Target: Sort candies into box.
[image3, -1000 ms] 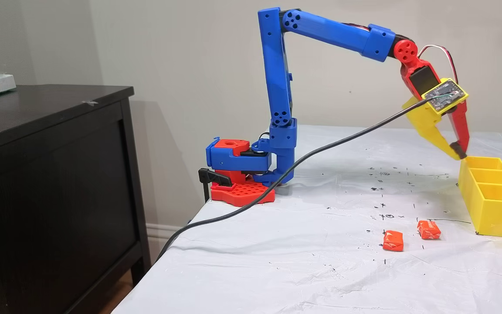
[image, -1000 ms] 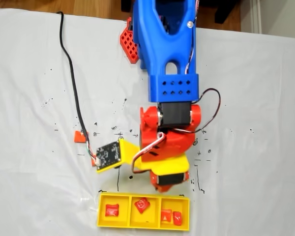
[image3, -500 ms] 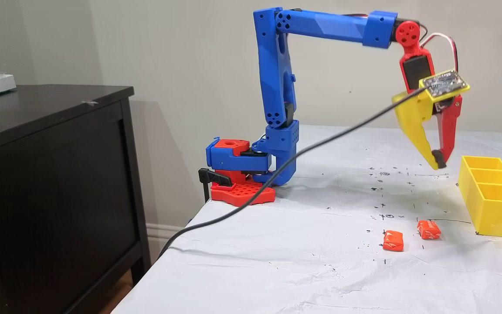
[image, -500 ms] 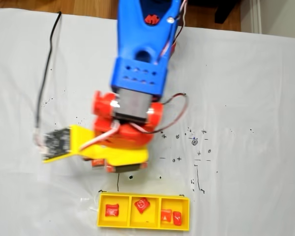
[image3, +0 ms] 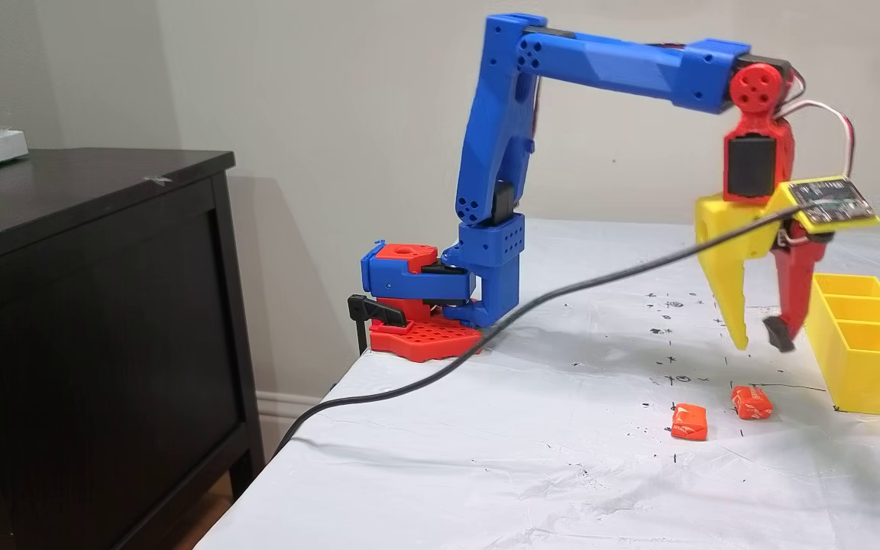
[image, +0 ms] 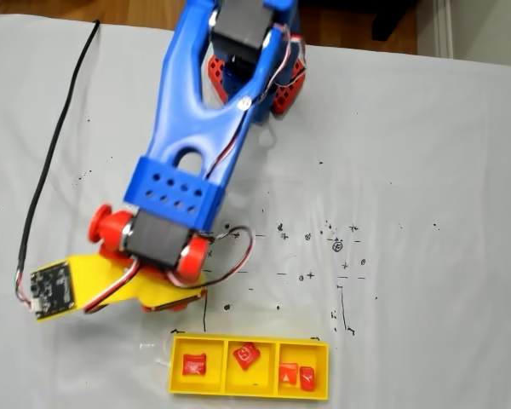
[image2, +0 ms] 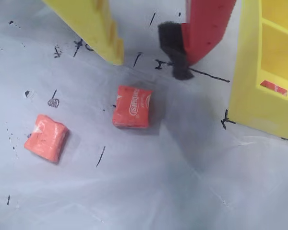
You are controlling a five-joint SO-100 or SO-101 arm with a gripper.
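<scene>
Two orange-red candies lie loose on the white sheet: one (image3: 752, 402) nearer the box, the other (image3: 689, 422) further out. In the wrist view the nearer candy (image2: 131, 106) sits just below my gripper (image2: 146, 62), and the other candy (image2: 46, 138) lies to its left. My gripper (image3: 761, 341) hangs open a little above the table, with nothing between the yellow finger and the red finger. The yellow box (image3: 864, 359) stands just to its right. From above, the box (image: 249, 394) holds several candies: one (image: 193, 365) left, one (image: 245, 355) middle, two (image: 296, 376) right.
A black cable (image3: 486, 344) trails from the camera board on the wrist across the table and off its left edge. The arm's red and blue base (image3: 421, 305) is clamped at the table's edge. A dark cabinet (image3: 88, 305) stands beside the table. Pen marks dot the sheet.
The arm has swung away from the box's rim toward the two loose candies and come down lower. The jaws have spread apart.
</scene>
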